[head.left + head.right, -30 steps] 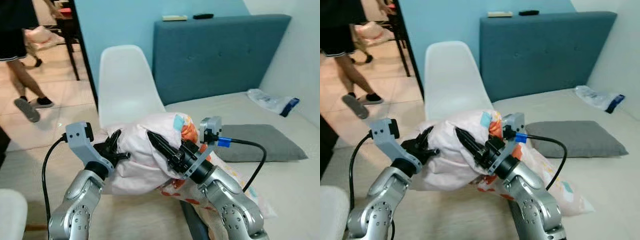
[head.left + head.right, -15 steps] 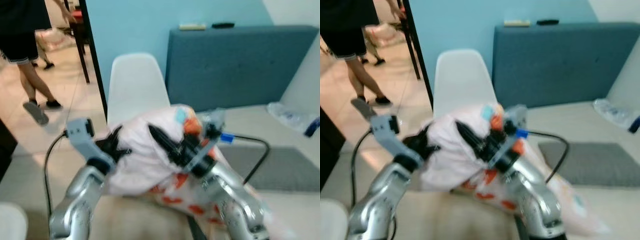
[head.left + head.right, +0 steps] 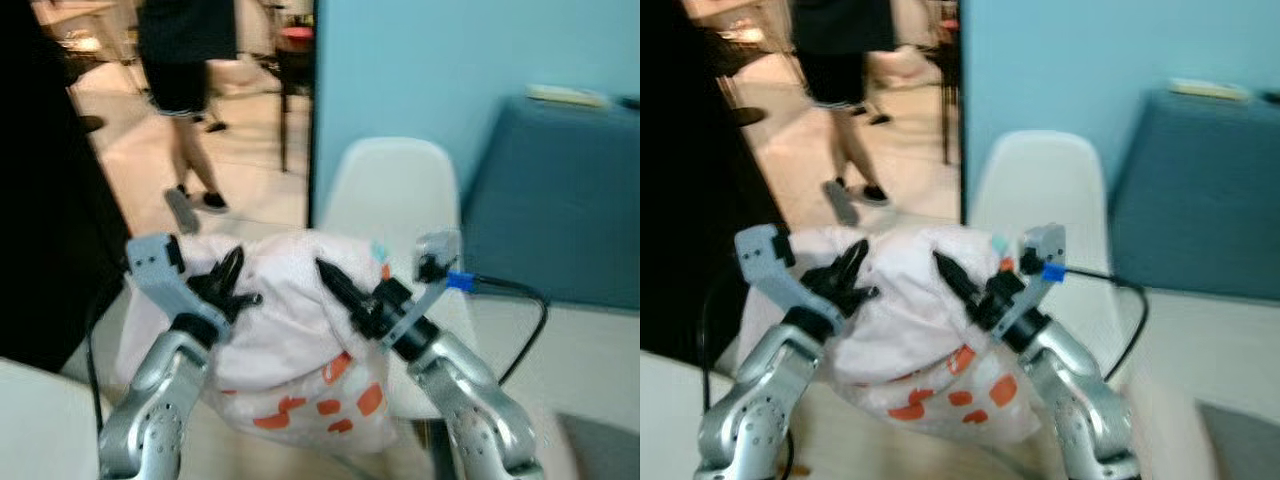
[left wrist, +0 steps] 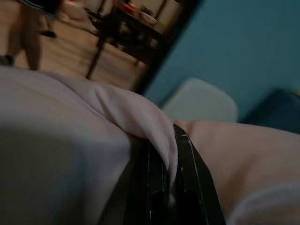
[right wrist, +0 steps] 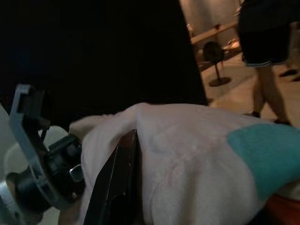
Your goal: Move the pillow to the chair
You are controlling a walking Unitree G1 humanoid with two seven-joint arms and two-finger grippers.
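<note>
The pillow [image 3: 285,345], white-pink with orange patches and a teal spot, hangs in the air between my two arms. My left gripper [image 3: 230,288] is shut on a fold of its cloth; in the left wrist view the fabric [image 4: 140,117] is pinched between the black fingers [image 4: 185,187]. On the pillow's other side my right gripper [image 3: 337,287] is shut on it, one black finger [image 5: 116,180] lying along the cloth. The white plastic chair [image 3: 395,195] stands right behind the pillow, its seat hidden by the pillow and my right arm.
A blue headboard [image 3: 565,200] and the bed's pale edge [image 3: 590,350] lie to the right. A person [image 3: 185,70] walks on the tiled floor beyond the doorway. A dark mass [image 3: 45,210] fills the left side, with a white rounded object [image 3: 35,420] at the lower left.
The camera has swung to the left, so the chair now sits centre-right and the bed has slid away. The pillow is off the bed and stays held by both grippers.
</note>
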